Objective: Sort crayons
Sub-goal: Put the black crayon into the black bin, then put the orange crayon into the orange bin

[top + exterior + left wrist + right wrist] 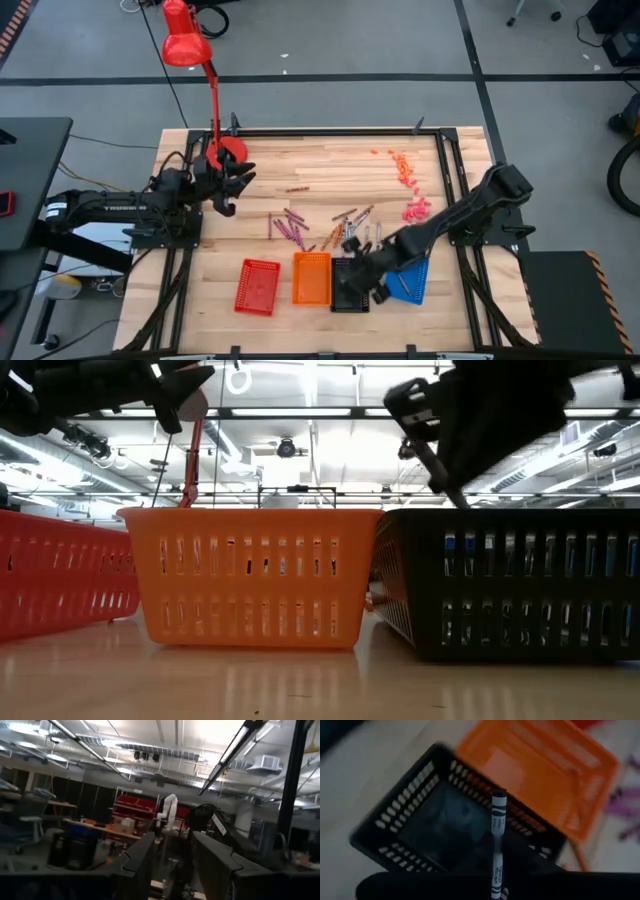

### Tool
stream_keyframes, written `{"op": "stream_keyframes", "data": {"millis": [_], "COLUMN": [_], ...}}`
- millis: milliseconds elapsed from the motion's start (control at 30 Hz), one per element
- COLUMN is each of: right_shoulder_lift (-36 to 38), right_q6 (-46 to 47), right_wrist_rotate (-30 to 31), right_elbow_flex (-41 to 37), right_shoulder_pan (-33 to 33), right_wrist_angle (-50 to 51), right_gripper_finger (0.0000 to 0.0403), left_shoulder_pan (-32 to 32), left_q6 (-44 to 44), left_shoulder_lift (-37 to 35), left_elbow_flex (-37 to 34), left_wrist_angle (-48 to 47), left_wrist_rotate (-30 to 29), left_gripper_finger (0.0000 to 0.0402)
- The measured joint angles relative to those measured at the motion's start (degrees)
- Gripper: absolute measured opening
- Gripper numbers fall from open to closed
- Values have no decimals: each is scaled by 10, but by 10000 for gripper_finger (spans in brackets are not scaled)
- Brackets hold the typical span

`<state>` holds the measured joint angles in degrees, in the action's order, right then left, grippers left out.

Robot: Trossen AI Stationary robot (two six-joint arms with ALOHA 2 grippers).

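I see four mesh trays in a row at the lower middle of the high view: a red tray [258,287], an orange tray [311,277], a black tray [347,290] and a blue tray [413,285] furthest right. A red desk lamp [184,42] rises at the upper left, its base [228,151] on the wooden table [320,170]. Small pink and orange bits [408,180] lie scattered at the upper right of the tabletop. Ceiling lights run across the low view's top.
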<state>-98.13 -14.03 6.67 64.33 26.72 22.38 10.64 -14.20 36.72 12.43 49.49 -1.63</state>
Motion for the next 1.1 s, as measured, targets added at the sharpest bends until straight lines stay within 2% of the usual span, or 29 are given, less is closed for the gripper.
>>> {"op": "stream_keyframes", "data": {"millis": [133, 267, 433, 533, 667, 800, 900, 1000, 1100], "right_shoulder_lift": [-30, -51, -34, -4, 40, 80, 106, 129, 150], "right_q6": [-118, -190, -221, -188, -109, -50, 48, 142, 168], "right_wrist_rotate": [19, 53, 79, 104, 101, 91, 115, 145, 150], "right_elbow_flex": [2, 2, 1, 1, -16, -57, -89, -117, -142], "right_shoulder_pan": [20, 29, 30, 18, -21, -55, -76, -97, -113], "right_wrist_angle": [4, 11, 10, 35, 71, 71, 70, 73, 68], "right_gripper_finger": [52, 85, 119, 129, 130, 130, 129, 129, 129], "left_shoulder_pan": [0, 0, -14, -28, -41, -43, -36, -23, -6], "left_q6": [-22, -72, -105, -107, -104, -82, -72, -61, -27], "left_shoulder_lift": [0, 0, 13, 26, 63, 118, 162, 211, 265], "left_elbow_flex": [0, 0, 0, 1, 35, 91, 125, 152, 179], "left_wrist_angle": [-2, -6, -33, -56, -154, -286, -371, -422, -454], "left_wrist_rotate": [0, 0, 2, 5, 5, 5, -3, -9, -11], "left_gripper_finger": [142, 142, 142, 142, 142, 142, 142, 142, 142]}}
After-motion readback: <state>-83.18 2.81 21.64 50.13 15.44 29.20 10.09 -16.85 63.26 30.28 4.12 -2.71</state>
